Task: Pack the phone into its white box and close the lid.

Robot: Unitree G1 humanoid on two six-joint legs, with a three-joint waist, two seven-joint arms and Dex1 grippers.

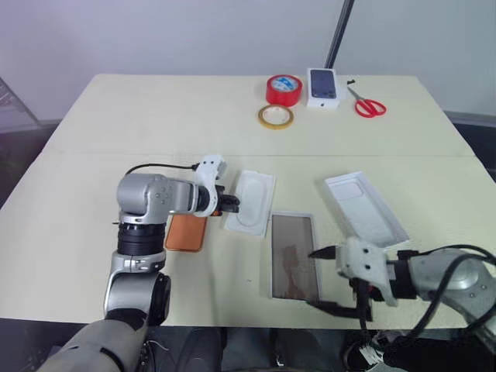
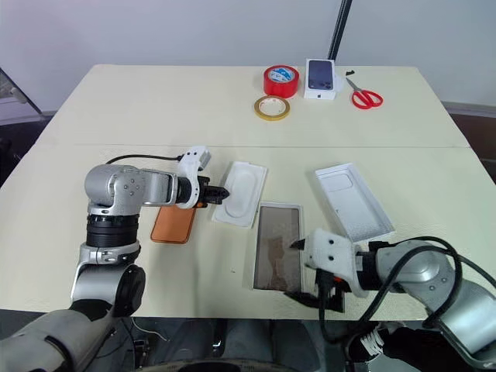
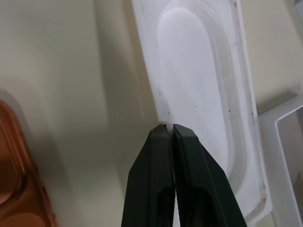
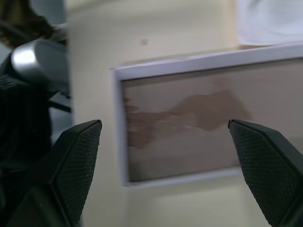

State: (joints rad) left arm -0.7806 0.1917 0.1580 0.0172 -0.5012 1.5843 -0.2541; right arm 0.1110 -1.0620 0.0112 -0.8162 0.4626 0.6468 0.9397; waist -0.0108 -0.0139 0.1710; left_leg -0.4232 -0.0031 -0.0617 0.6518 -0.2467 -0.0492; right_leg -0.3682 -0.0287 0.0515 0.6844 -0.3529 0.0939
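While I look down from the head camera, my left gripper (image 1: 235,204) is pinched on the moulded tray (image 1: 252,201) edge, the phone (image 1: 186,232) beside it. On my right wrist view, fingers (image 4: 71,165) spread over the white box (image 4: 189,118).

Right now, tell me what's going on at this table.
A humanoid robot is partway through packing a phone. Its left gripper is shut on the edge of the thin white moulded tray, which lies beside the empty white box. The orange phone lies flat on the table beneath the left arm, not yet boxed. The right gripper hangs open over the box's near end, holding nothing. The lid lies apart, to the box's right.
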